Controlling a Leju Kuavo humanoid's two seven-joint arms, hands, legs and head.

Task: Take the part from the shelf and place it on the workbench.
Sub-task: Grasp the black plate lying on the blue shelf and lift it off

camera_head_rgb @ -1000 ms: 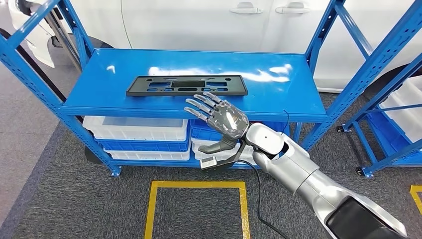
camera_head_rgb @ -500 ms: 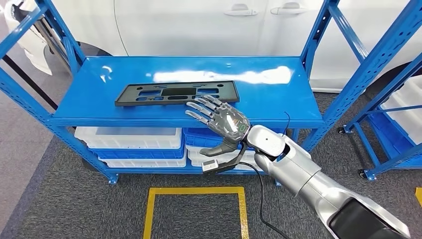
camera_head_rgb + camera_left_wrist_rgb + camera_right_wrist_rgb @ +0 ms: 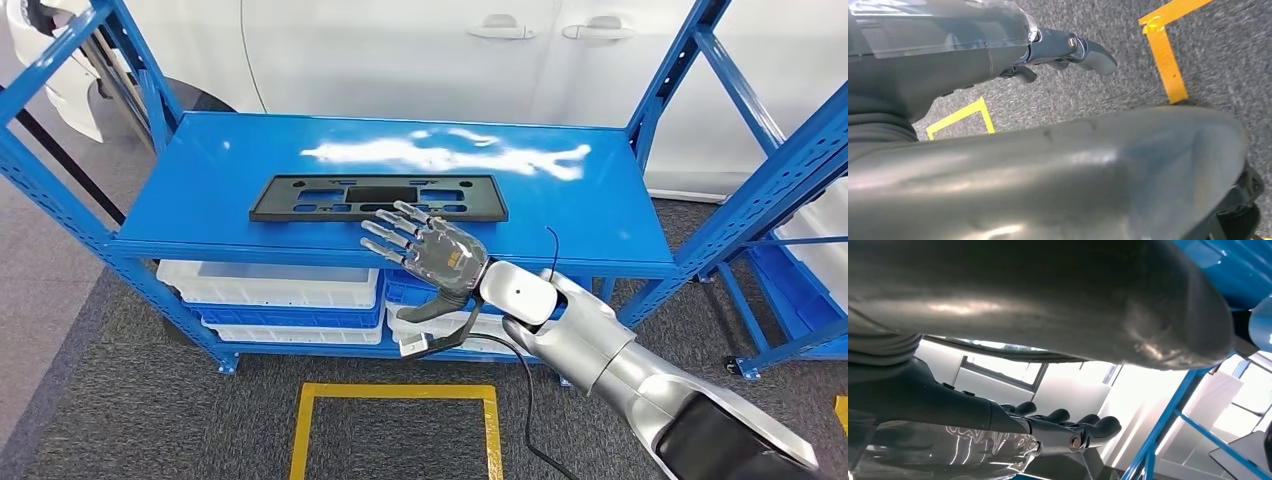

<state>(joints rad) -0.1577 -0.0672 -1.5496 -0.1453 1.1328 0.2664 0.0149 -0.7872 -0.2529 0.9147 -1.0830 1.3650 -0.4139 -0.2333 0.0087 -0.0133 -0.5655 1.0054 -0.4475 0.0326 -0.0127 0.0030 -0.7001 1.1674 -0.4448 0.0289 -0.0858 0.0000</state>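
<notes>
The part is a flat black plate with cut-outs, lying on the blue top shelf near its front edge. My right hand reaches in from the lower right with its back up and its fingers spread, the upper tips overlapping the plate's front edge around its middle. It holds nothing, and its thumb hangs below the shelf edge. The right wrist view shows the same fingers stretched out. My left hand hangs over grey carpet with nothing in it.
White and blue bins fill the lower shelf. A white car stands behind the rack. A second blue rack stands at the right. Yellow tape marks the carpet in front, and a black cable trails from my right wrist.
The whole picture has shifted, so the camera moved. My right hand stays spread by the plate's front edge, its upper fingertips now slightly overlapping the edge.
</notes>
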